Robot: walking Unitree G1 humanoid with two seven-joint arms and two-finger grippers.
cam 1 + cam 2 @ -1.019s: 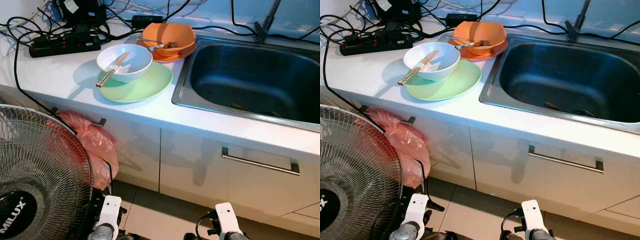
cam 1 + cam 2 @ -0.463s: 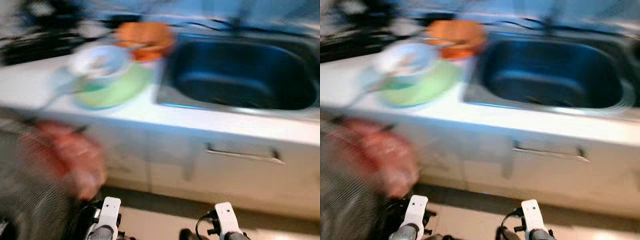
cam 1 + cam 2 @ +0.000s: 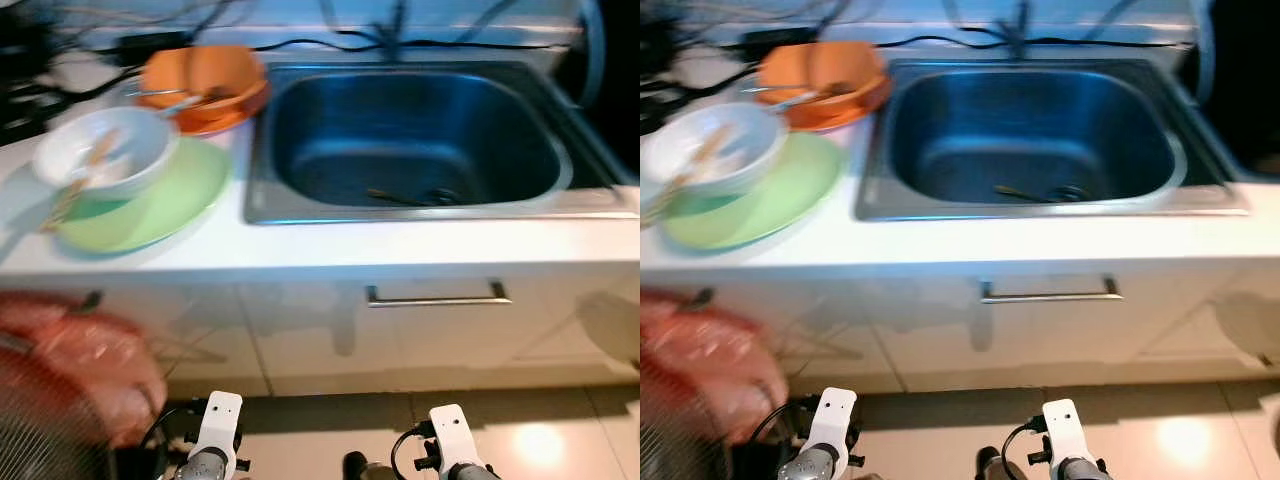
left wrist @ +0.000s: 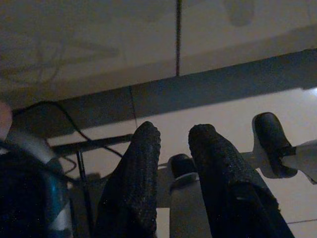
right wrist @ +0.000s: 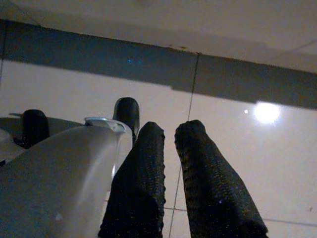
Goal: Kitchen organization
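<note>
Blurred white bowl [image 3: 100, 152] with chopsticks [image 3: 82, 178] sits on a green plate [image 3: 160, 205], far left on the bench [image 3: 330, 262]. Both grippers, left [image 4: 173, 139] and right [image 5: 169, 134], hang low near the floor, jaws slightly apart, empty.

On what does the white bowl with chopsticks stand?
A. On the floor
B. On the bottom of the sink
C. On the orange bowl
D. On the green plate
D: the white bowl, with chopsticks across it, stands on the green plate, on the counter to the left of the sink.
</note>
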